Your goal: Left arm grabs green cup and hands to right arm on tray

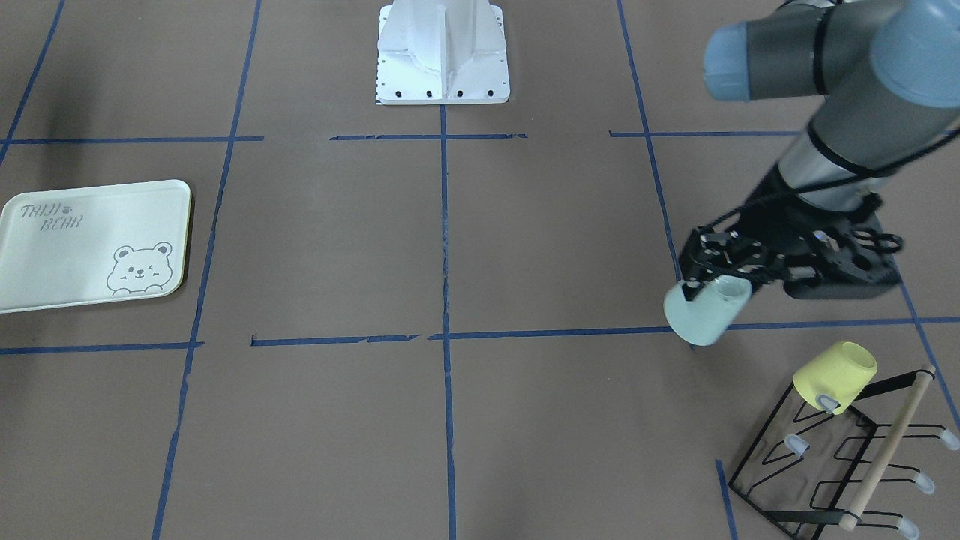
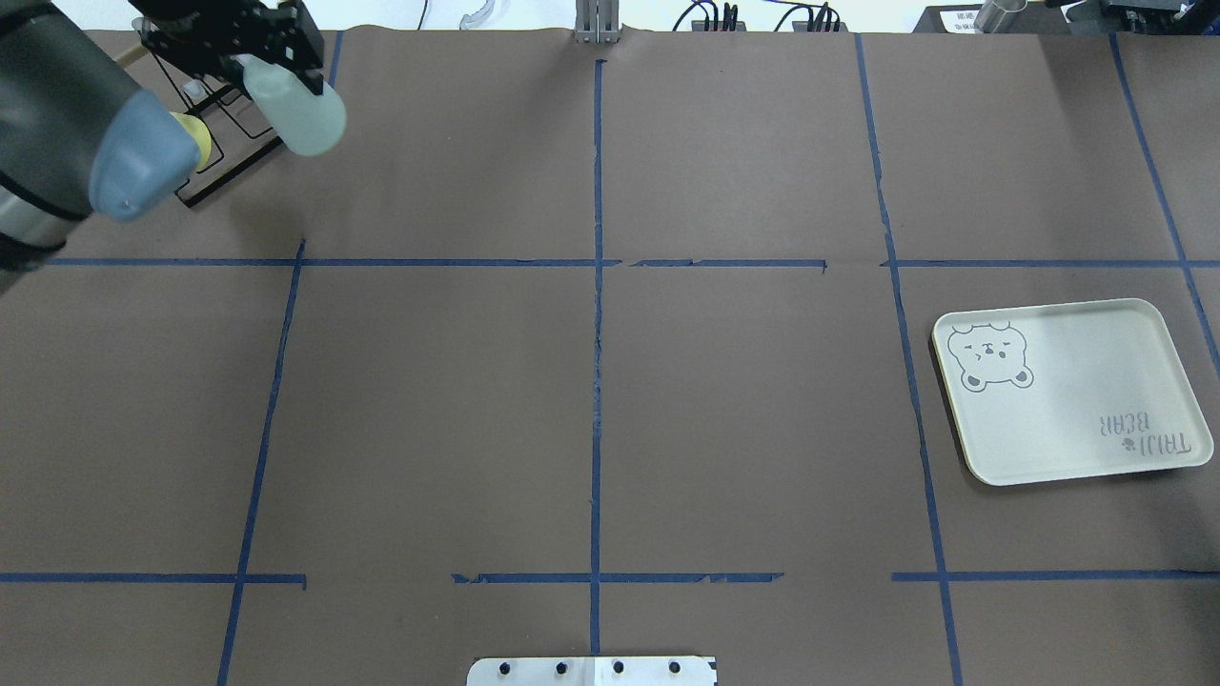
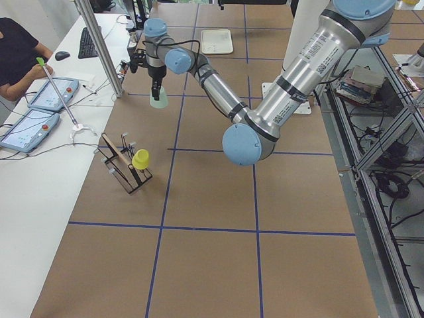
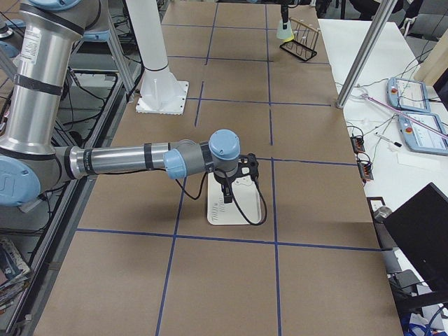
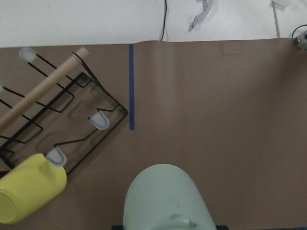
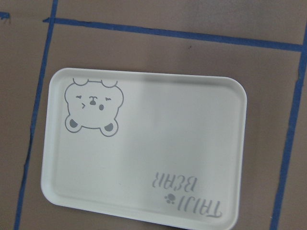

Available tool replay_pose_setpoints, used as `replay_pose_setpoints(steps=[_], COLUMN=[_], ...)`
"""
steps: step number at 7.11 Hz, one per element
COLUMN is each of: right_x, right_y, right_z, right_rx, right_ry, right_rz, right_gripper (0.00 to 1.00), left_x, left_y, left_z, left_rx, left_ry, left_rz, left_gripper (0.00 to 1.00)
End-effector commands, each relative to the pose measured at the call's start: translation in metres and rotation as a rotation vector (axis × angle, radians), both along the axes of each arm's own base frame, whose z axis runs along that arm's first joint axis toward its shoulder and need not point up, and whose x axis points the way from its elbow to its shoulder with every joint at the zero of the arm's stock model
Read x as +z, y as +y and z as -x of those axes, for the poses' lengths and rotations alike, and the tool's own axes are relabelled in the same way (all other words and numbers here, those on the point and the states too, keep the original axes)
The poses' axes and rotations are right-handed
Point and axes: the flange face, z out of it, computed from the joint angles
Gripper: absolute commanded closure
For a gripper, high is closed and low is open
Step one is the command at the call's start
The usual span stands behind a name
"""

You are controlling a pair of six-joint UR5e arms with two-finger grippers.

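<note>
Left end effector [image 1: 709, 285] grips the green cup [image 1: 703, 315] above the desk [image 1: 525, 225], near the rack [image 1: 832, 465]. Carry it level toward the tray [image 1: 67, 255]; right end effector [image 4: 225, 194] opening: cannot tell.

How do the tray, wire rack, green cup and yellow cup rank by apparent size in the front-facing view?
1. Wire rack and tray: similar, both cut by the frame edge, so unranked.
2. Green cup and yellow cup: look alike; the green one is lifted, nearer the camera.
</note>
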Motion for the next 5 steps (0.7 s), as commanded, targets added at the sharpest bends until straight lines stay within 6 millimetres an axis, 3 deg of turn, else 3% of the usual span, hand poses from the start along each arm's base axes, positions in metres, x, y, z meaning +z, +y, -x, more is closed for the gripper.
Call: replay_pose_setpoints(steps=[1, 2, 4, 5], right_x=[-0.055, -0.096, -0.181, -0.224], right_y=[-0.006, -0.008, -0.007, -0.008], right_z=[0.077, 0.110, 0.168, 0.181], right_rx=[0.069, 0.106, 0.106, 0.106], right_ry=[-0.125, -0.234, -0.433, -0.527], right_rz=[0.071, 0.104, 0.205, 0.247], right_gripper=[0.00, 0.00, 0.00, 0.00], left_x=[-0.068, -0.091, -0.100, -0.087], left_y=[0.100, 0.132, 0.173, 0.168], left_z=[-0.055, -0.072, -0.097, -0.107], left_rx=[-0.007, -0.008, 0.015, 0.008], left_ry=[0.186, 0.299, 0.581, 0.724], left_rz=[0.098, 0.132, 0.167, 0.144], left_gripper=[1.00, 0.99, 0.99, 0.99])
